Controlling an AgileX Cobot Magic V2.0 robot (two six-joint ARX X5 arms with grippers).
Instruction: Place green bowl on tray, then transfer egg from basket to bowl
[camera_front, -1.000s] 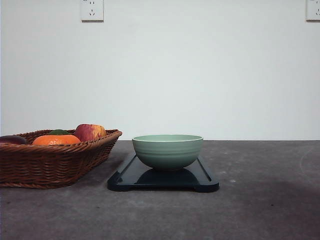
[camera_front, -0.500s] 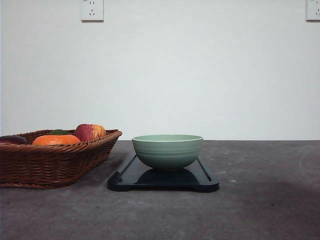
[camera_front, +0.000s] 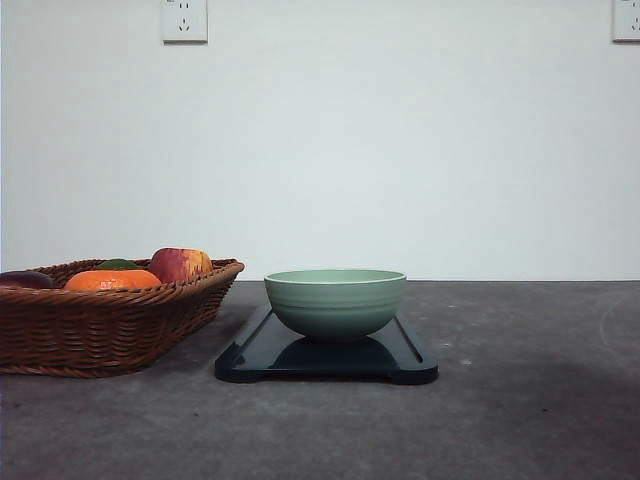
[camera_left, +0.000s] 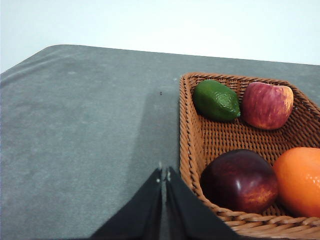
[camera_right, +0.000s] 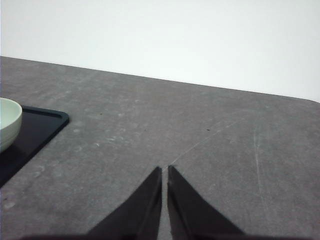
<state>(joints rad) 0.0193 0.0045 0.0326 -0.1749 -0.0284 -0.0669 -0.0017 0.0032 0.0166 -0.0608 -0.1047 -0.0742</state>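
1. Egg-wise, I can't pick it out for sure. The front view catches just the tops of the fruit over the basket (camera_front: 105, 325) rim, and the left side of the basket is cut off at the frame edge. The left wrist view has part of the basket cropped too, and what it does show is a lime (camera_left: 216, 100), a red-yellow apple (camera_left: 267, 105), a dark red-purple round fruit (camera_left: 240, 181) and an orange (camera_left: 300, 180), half out of frame.
2. Left gripper (camera_left: 164, 176): fingers pressed together, nothing between them. The tips sit over bare table (camera_left: 85, 135), just outside the basket's near wall, with the dark fruit the closest thing inside.
3. Right gripper (camera_right: 164, 171): fingers closed on nothing as well, over open table. The tray (camera_right: 35, 131) corner and a sliver of the green bowl (camera_right: 7, 122) are well off to the side, both cropped by the frame edge.
4. Containers: the green bowl sits upright on the tray, roughly centred in the front view. Can't see inside it from that low angle, so no idea what's in there. The basket sits beside the tray on its left, not touching it.
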